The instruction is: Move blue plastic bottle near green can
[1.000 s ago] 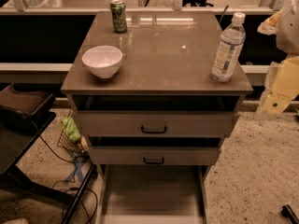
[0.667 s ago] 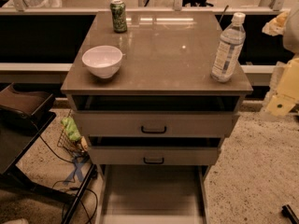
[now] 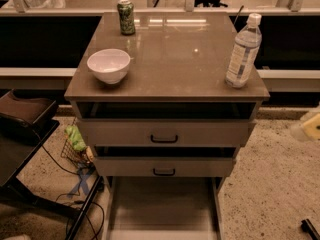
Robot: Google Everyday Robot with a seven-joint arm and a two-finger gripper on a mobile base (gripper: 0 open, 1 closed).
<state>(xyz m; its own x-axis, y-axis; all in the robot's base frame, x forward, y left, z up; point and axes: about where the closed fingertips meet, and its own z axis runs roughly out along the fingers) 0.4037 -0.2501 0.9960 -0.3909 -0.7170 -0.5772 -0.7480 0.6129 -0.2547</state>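
The blue plastic bottle (image 3: 243,51) stands upright near the front right corner of the brown cabinet top (image 3: 175,59). It is clear, with a white cap and a pale label. The green can (image 3: 126,17) stands upright at the back left of the same top, far from the bottle. My gripper is mostly out of view. Only a pale piece of it shows at the right edge, apart from the bottle.
A white bowl (image 3: 108,65) sits at the front left of the top. Two drawers with dark handles (image 3: 164,139) are below. A dark chair or stand (image 3: 25,129) and cables are on the left. A counter ledge runs behind.
My arm has drawn back to the right, so that far less of it shows at the right edge. The bottle, can and bowl have not moved.
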